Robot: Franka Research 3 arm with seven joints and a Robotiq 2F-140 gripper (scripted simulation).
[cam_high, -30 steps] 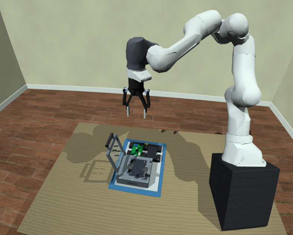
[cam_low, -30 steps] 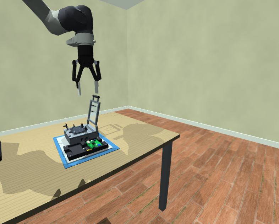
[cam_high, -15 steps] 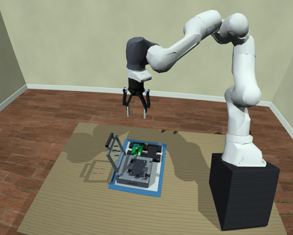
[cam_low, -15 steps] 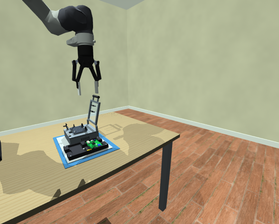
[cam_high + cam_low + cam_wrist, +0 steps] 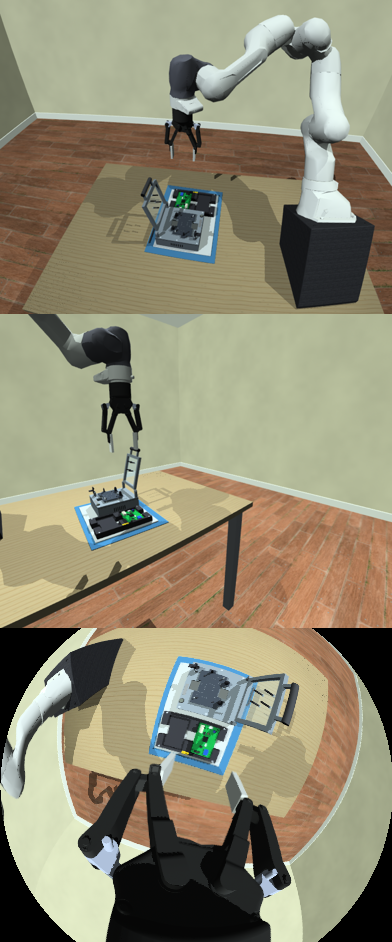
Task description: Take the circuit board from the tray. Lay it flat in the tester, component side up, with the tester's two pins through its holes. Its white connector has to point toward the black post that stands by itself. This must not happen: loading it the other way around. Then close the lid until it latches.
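Note:
The green circuit board point(image 5: 183, 200) lies in the black tray point(image 5: 196, 201) at the far end of the blue mat; it also shows in the exterior view point(image 5: 131, 515) and in the wrist view point(image 5: 205, 739). The grey tester point(image 5: 181, 230) sits in front of the tray with its bed bare, and its framed lid point(image 5: 153, 204) stands open to the left. My gripper point(image 5: 182, 157) hangs high above the tray, fingers open and empty. It shows above the lid in the exterior view point(image 5: 122, 443) and in the wrist view point(image 5: 199, 779).
The blue mat point(image 5: 185, 224) lies mid-table. The arm's black pedestal point(image 5: 323, 253) stands at the right. The open lid's dark handle point(image 5: 146, 187) sticks up at the left of the tester. The table edge point(image 5: 183, 539) drops to the wooden floor.

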